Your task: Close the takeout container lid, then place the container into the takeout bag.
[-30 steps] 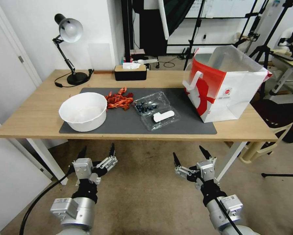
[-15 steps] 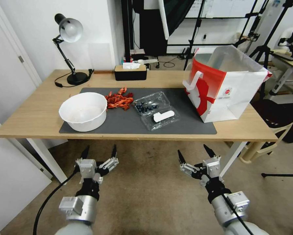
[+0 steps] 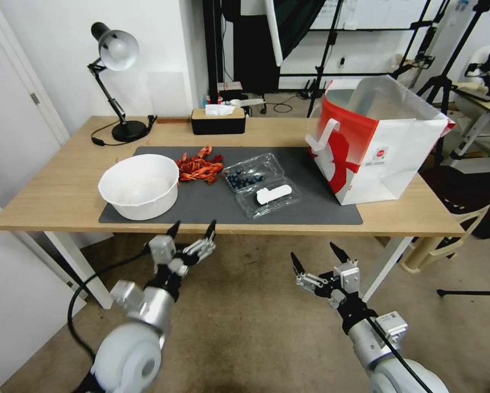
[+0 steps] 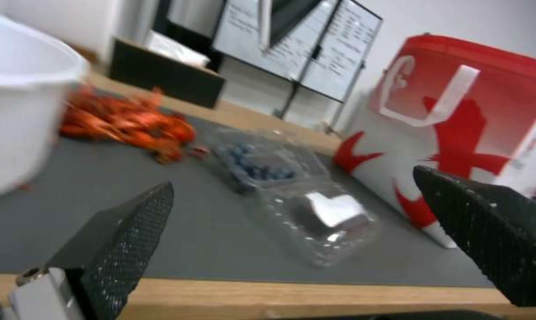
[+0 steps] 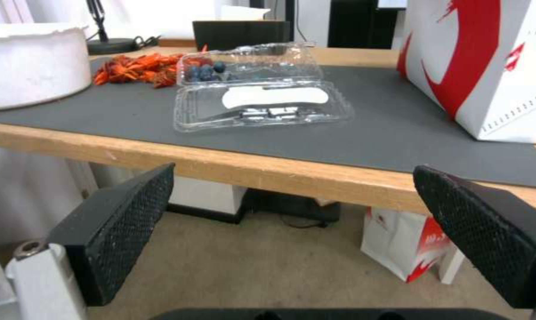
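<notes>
**Both grippers open, box lying open on the mat**

In the head view, the left gripper [image 3: 192, 230] is seen just below the near edge of the table [image 3: 48, 202], with its jaws spread wide and nothing held. The right gripper [image 3: 314, 257] is seen lower, over the floor, and its jaws are spread wide too. The takeout container [image 3: 261, 184] is found ahead of both pairs of jaws, on the gray mat [image 3: 212, 204]. It is laid open (the berry half is the far half). The lid [image 3: 270, 197] with its white sticker is laid flat on the near side. The takeout bag [image 3: 377, 143] is stood upright past the right jaws, with its top open. A white bowl [image 3: 139, 186] is seen ahead of the left jaws, and red bits [image 3: 198, 166] are piled between it and the box.

In the left wrist view, the takeout container [image 4: 288, 191] is seen between the two dark fingers [image 4: 122, 242], well beyond them. The takeout bag [image 4: 463, 129] is found behind the other finger.

In the right wrist view, the table edge is seen above the wide jaws. The lid [image 5: 262, 106] is laid flat beyond it, apart from the fingers [image 5: 116, 231]. The takeout bag [image 5: 487, 62] is stood to one side on the mat.
</notes>
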You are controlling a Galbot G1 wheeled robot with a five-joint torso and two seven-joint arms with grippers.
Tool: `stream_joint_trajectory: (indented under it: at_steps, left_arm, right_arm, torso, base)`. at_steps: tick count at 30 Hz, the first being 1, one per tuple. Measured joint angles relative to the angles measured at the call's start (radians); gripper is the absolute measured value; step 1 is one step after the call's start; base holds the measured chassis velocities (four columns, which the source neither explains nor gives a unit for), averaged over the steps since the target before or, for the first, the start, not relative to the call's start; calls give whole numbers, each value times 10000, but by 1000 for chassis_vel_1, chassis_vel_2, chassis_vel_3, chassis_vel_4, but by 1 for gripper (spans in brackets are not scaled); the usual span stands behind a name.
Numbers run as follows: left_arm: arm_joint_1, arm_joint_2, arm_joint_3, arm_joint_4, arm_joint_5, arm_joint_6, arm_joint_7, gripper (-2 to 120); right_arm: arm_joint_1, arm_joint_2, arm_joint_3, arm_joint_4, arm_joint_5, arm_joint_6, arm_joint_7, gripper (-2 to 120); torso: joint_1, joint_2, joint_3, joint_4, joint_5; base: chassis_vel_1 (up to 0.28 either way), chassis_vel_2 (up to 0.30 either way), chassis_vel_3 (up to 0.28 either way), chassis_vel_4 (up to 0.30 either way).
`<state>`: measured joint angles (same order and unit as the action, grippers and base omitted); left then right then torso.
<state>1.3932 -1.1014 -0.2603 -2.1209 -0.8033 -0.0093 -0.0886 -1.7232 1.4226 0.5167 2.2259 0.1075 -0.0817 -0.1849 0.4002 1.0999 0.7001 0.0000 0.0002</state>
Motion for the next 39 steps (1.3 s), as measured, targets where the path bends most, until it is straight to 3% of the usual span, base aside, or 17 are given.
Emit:
stream_joint_trajectory:
  at_steps: [2, 5, 10, 14, 16, 20, 28, 34, 39]
  left_arm:
    - [0, 0, 0, 0, 0, 0, 0, 100]
    - [-1387, 304, 809, 646, -1523, 584, -135, 100]
    - [-2566, 296, 1349, 1127, -2535, 1130, -575, 100]
    - [-3673, 211, 1614, 1627, -3524, 1608, -1156, 100]
    - [-4270, 145, 1610, 1835, -4461, 2177, -1719, 100]
    - [-4839, -18, 1580, 2141, -5338, 2976, -2428, 100]
    - [-5662, -459, 1876, 3310, -5725, 3210, -2943, 100]
    - [-6170, -577, 1938, 4209, -5656, 2895, -2944, 100]
    - [-6365, -571, 1932, 4517, -5684, 2823, -2896, 100]
  right_arm:
    - [0, 0, 0, 0, 0, 0, 0, 100]
    - [-131, 250, 5, -14, -219, 4, -1, 100]
    - [-170, 400, -6, -122, -362, 36, -1, 100]
    - [-188, 505, -10, -234, -459, 111, 6, 100]
    - [-211, 539, -10, -294, -514, 166, 13, 100]
    - [-194, 545, 1, -386, -549, 220, 28, 100]
    - [-152, 588, -17, -540, -657, 267, 36, 100]
    - [-190, 640, -23, -614, -728, 327, 40, 100]
    - [-221, 688, -27, -655, -781, 379, 42, 100]
  torso:
    - [0, 0, 0, 0, 0]
    - [-1, 0, 0, 1, -3]
    - [0, 0, 0, -1, -2]
    - [1, 0, 0, -3, -1]
    - [0, 0, 0, 0, -1]
    - [-1, 0, 0, 1, -2]
    - [-1, -1, 0, -1, -3]
    - [-2, -1, 0, 1, -2]
    - [-2, -1, 0, 1, -2]
  base:
    - [0, 0, 0, 0]
    - [0, 0, 0, 0]
    - [0, 0, 0, 0]
    - [0, 0, 0, 0]
    - [0, 0, 0, 0]
    - [0, 0, 0, 0]
    - [0, 0, 0, 0]
    - [0, 0, 0, 0]
    - [0, 0, 0, 0]
